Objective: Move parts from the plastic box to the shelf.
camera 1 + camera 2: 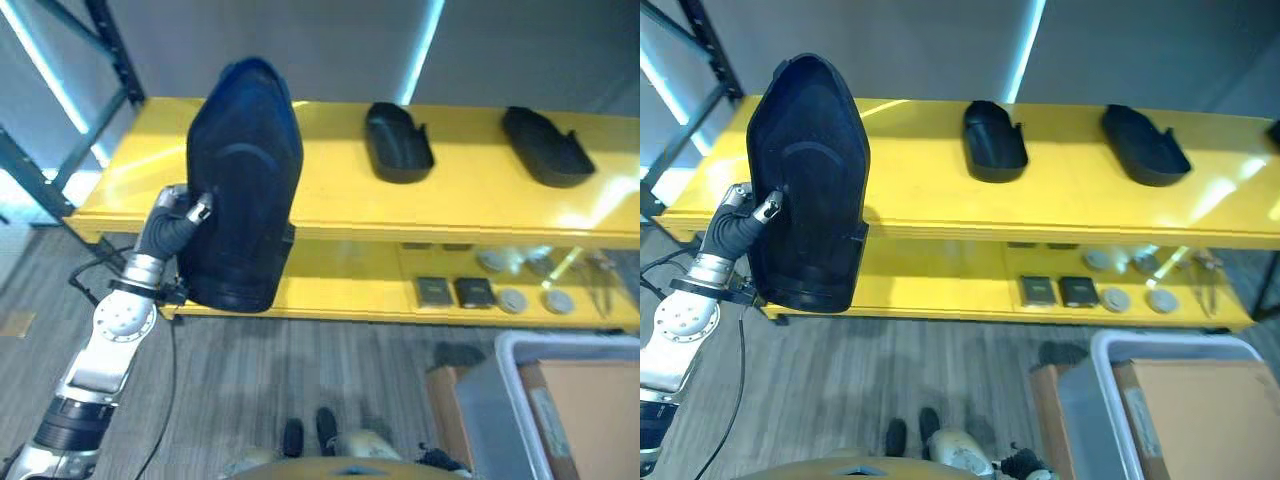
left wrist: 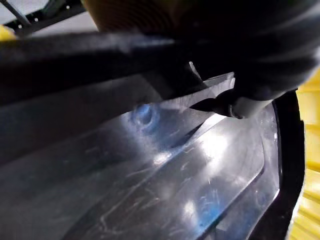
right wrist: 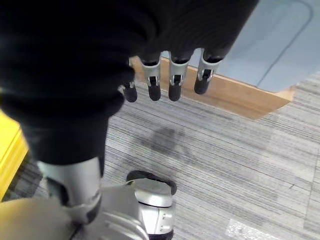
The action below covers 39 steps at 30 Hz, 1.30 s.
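1. Left hand (image 1: 182, 212) holds a large black part (image 1: 243, 185) upright in front of the yellow shelf (image 1: 330, 200); thumb and fingers pinch the part's left edge.
2. Part: glossy dark moulded plastic, a long shell with a rounded top and a squarer, stepped base. Its inner face is smooth and shiny with fine scratches and a raised rim, as the left wrist view shows from close up.
3. The part's top stands above the top board's rear edge; its base hangs level with the lower board. Whether it touches the shelf, I cannot tell.
4. Top board: smooth, glossy yellow. Three more black parts lie on it, one at the middle (image 1: 398, 142), one to the right (image 1: 546, 146), well apart, both hollow side up, and a third at the far right edge.
5. Lower board (image 1: 940, 280): two small dark square pieces (image 1: 1060, 291) side by side, and several grey round discs (image 1: 1115, 299) to their right.
6. Grey plastic box (image 1: 490, 400) stands on top of a brown carton at lower right.
7. Right hand (image 3: 170, 75) hangs over grey striped carpet (image 3: 225, 165), fingers relaxed and straight, holding nothing.
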### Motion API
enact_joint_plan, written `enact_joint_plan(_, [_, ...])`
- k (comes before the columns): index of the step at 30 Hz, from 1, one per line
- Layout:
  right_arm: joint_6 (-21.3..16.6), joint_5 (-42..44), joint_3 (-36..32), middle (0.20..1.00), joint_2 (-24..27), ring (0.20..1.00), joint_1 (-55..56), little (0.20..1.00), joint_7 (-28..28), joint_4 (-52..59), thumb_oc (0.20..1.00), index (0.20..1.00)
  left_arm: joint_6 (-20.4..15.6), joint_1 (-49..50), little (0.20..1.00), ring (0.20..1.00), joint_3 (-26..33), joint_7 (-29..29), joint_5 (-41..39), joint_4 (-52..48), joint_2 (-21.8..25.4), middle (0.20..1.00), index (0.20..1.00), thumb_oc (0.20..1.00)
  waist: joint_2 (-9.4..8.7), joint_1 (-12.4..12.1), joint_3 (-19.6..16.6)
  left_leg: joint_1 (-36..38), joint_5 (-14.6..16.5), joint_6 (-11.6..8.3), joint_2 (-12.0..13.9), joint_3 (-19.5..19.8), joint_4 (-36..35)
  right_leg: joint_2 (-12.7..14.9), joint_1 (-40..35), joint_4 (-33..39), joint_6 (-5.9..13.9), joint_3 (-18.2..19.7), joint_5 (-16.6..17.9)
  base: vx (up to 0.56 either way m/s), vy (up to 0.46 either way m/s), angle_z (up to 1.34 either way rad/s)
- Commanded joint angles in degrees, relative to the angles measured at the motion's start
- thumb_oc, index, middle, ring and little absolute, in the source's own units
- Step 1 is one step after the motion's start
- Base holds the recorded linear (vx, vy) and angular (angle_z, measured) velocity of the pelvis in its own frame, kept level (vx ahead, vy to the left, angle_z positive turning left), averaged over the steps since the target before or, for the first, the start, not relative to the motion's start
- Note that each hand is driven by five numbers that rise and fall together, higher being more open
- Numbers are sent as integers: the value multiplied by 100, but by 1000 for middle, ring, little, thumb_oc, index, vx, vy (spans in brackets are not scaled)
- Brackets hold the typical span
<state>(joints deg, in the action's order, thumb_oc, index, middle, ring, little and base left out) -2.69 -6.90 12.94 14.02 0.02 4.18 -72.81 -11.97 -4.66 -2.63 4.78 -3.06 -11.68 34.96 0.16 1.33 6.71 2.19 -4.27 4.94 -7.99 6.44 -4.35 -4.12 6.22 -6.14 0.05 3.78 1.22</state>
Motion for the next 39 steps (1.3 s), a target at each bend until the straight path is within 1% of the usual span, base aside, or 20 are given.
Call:
enact_joint_plan(1, [-95,119,206,1000,-75,1000,-122,1000,-33,-114,1000,1000,-428,-157,200,200,141,180,-301,-424,-82,200,200,200,-87,118,-361,2,708,-121,-77,-39,597,123,33,135,384,-159,253,196,11,20])
enact_joint_plan(2, [-102,49,211,1000,34,1000,-166,1000,-50,-115,1000,1000,-442,-59,200,200,242,184,-468,-454,-166,200,200,200,0,75,-235,-194,805,-370,-142,-261,1404,176,-135,168,344,-214,211,88,65,17])
enact_joint_plan(3, [-109,11,209,1000,112,1000,-222,1000,-43,-87,1000,1000,-435,-79,200,200,229,210,-516,-431,-199,200,200,200,23,56,-167,-335,744,-519,-104,-372,1647,209,-166,145,322,-269,202,92,90,13])
enact_joint_plan(5, [-105,-3,78,1000,243,1000,-244,1000,36,-51,1000,1000,-418,-179,200,200,153,224,-562,-322,-212,200,200,200,-102,65,-89,-675,789,-629,427,-870,1824,545,-300,235,363,-424,202,37,100,33])
enact_joint_plan(7, [-115,292,-152,1000,274,1000,-234,1000,117,-9,1000,1000,-407,-181,200,200,88,211,-579,-286,-193,200,200,200,-175,32,-121,-724,840,-629,797,-928,1489,769,-449,426,436,-465,208,115,147,63])
enact_joint_plan(9, [-115,536,-288,1000,284,1000,-159,1000,146,60,1000,1000,-372,-160,200,200,102,331,-549,-216,-125,200,200,200,-175,-9,-204,-803,353,-790,1353,-720,950,907,-520,496,527,-417,147,152,166,24])
enact_joint_plan(10, [-113,538,-290,1000,284,1000,-153,1000,147,64,1000,1000,-373,-163,200,200,93,336,-548,-211,-124,200,200,200,-172,-3,-214,-781,319,-805,1360,-710,889,899,-517,495,519,-429,143,152,252,0])
enact_joint_plan(11, [-94,471,-233,1000,331,1000,-159,1000,213,69,1000,1000,-357,-245,200,200,113,492,-544,-146,-68,200,200,200,-90,-24,-204,-936,-263,-993,1855,-510,447,968,-541,463,571,-350,11,166,279,-7])
enact_joint_plan(12, [-78,368,-155,1000,380,1000,-168,1000,223,57,1000,1000,-368,-279,200,200,102,548,-525,-116,-67,200,200,200,-36,-30,-205,-903,-431,-1064,1971,-476,255,989,-587,461,591,-332,-50,233,402,5])
enact_joint_plan(13, [-64,262,-112,1000,431,1000,-179,1000,208,16,1000,1000,-372,-286,200,200,108,566,-485,-102,-52,200,200,200,17,-65,-210,-861,-473,-1105,1966,-396,144,1026,-668,478,625,-313,-89,222,376,4])
enact_joint_plan(15, [-50,80,-189,1000,523,1000,-106,1000,205,-69,1000,1000,-361,-247,200,200,168,489,-423,-165,14,200,200,200,127,-86,-293,-722,-226,-1070,1767,-390,173,1271,-852,437,766,-372,-156,242,446,-10])
enact_joint_plan(17, [-14,118,-370,1000,539,1000,-76,1000,186,-135,1000,1000,-310,-297,200,200,159,462,-122,-169,265,200,200,200,127,-87,-329,-660,-77,-910,1445,-328,176,1554,-716,92,844,-352,134,195,445,-20])
enact_joint_plan(19, [-9,268,-495,1000,436,1000,-125,1000,198,-124,1000,1000,-254,-374,200,200,213,538,351,-140,655,200,200,200,95,-74,-263,-553,0,-810,1253,-530,149,1689,-496,-255,863,-308,508,118,340,-22])
enact_joint_plan(21, [63,112,-271,1000,263,1000,-169,1000,108,-247,1000,1000,-256,-391,200,200,252,581,330,-108,712,200,200,200,127,-151,-202,-507,-31,-746,1218,-659,24,1627,-209,-417,851,-575,531,32,233,-36])
enact_joint_plan(23, [20,-152,80,1000,103,1000,-155,1000,94,-169,1000,1000,-235,-483,200,200,250,662,351,59,675,200,200,200,103,-14,-205,-570,-72,-763,1168,-666,-65,1233,-43,-146,797,-317,394,41,131,-56])
enact_joint_plan(25, [7,-71,108,1000,57,1000,-117,1000,105,-149,1000,1000,-251,-625,200,200,155,743,338,178,635,200,200,200,93,47,-194,-625,-69,-779,1172,-682,-65,1104,61,147,764,-98,354,24,53,-31])
enact_joint_plan(27, [11,-159,305,1000,-78,1000,0,1000,137,-67,1000,1000,-67,-894,200,200,60,919,720,368,594,200,200,200,4,130,-154,-681,-46,-805,1195,-737,-65,1208,78,628,811,-31,564,80,-25,4])
enact_joint_plan(29, [11,-160,303,1000,-80,1000,2,1000,138,-66,1000,1000,-71,-904,200,200,49,926,723,381,595,200,200,200,2,134,-156,-683,-47,-805,1193,-731,-65,1210,68,647,811,-39,572,34,-42,-6])
enact_joint_plan(32, [28,-384,469,1000,44,1000,71,1000,119,-29,1000,1000,-3,-1143,200,200,80,1124,538,769,468,200,200,200,15,248,-85,-777,-77,-865,1254,-833,-65,1225,68,999,802,-119,698,13,-84,-9])
enact_joint_plan(39, [15,60,74,1000,325,1000,-103,1000,320,-123,1000,1000,2,-2193,200,200,-191,1382,-24,1740,190,200,200,200,99,436,2,-1131,-181,-969,1408,-1047,-65,1132,451,1114,872,-6,795,-41,-50,-18])
